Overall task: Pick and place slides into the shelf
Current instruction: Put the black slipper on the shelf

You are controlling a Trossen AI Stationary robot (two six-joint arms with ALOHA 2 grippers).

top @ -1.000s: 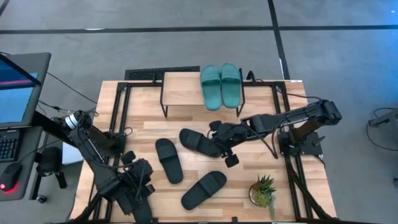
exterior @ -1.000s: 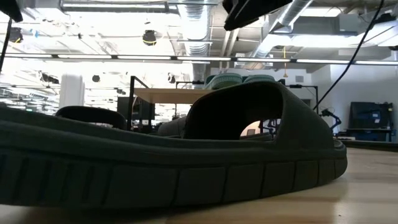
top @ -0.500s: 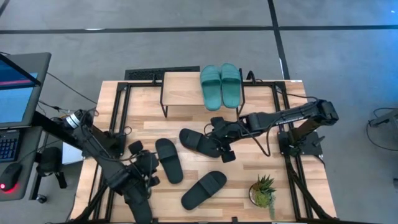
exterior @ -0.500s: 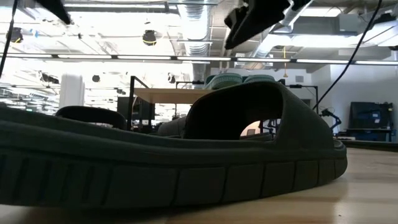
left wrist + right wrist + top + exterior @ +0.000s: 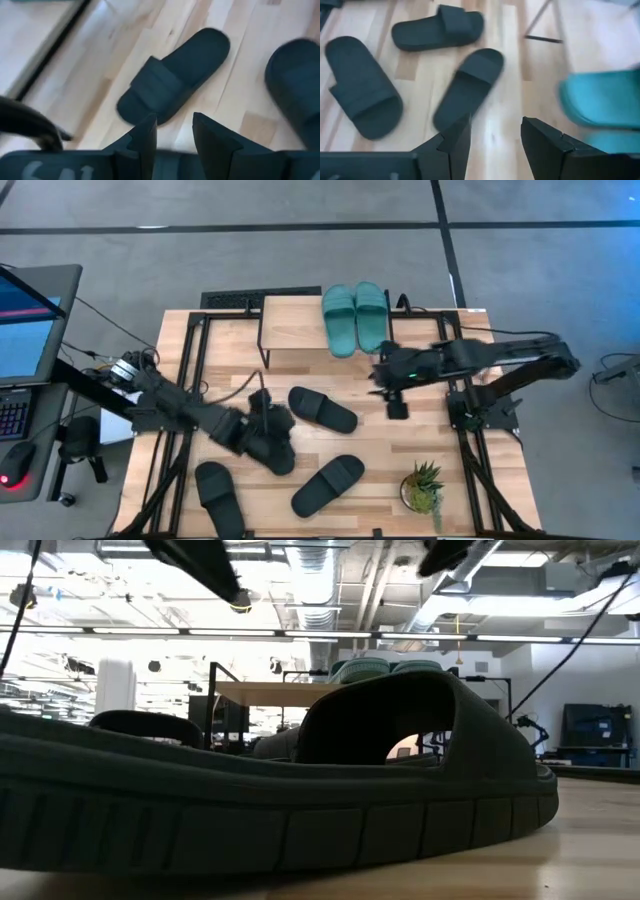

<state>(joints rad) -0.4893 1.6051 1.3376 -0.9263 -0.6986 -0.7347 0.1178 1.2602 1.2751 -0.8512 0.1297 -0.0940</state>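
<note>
Teal slides [image 5: 355, 318], black slides [image 5: 322, 409]

In the high view the dark left arm's gripper [image 5: 262, 430] blurs over a black rubber slide [image 5: 272, 442], hiding most of it. In the right wrist view the teal-green rubber slides [image 5: 602, 100] are blurred, cut by the frame edge.

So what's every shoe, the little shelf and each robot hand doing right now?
Teal slides: side by side on top of the shelf, right end.
Shelf: standing upright, left part of its top bare.
Black slides: four, lying flat on the table, none on the shelf.
Left gripper: open, empty, over the black slides.
Right gripper: open, empty, by the shelf's front.
</note>
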